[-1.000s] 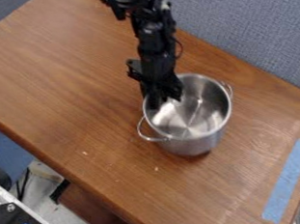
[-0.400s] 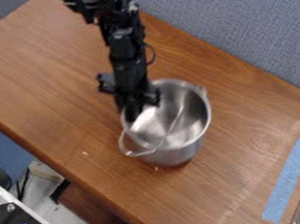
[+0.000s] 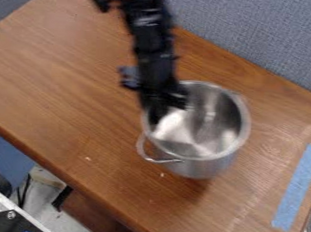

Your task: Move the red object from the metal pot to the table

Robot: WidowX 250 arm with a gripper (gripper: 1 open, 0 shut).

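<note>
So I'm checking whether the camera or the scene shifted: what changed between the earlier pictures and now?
The pot sits further right and lower in the picture than a moment ago, and the arm with it. The hand reaches into the pot as before, its fingers hidden by blur. No red block is visible. The table and blue tape look unchanged.

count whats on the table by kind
pot: 1
blue tape strip: 1
robot arm: 1
red block: 0 in view, the arm's tip covers part of the pot's inside
total: 3, all on or over the table
</note>
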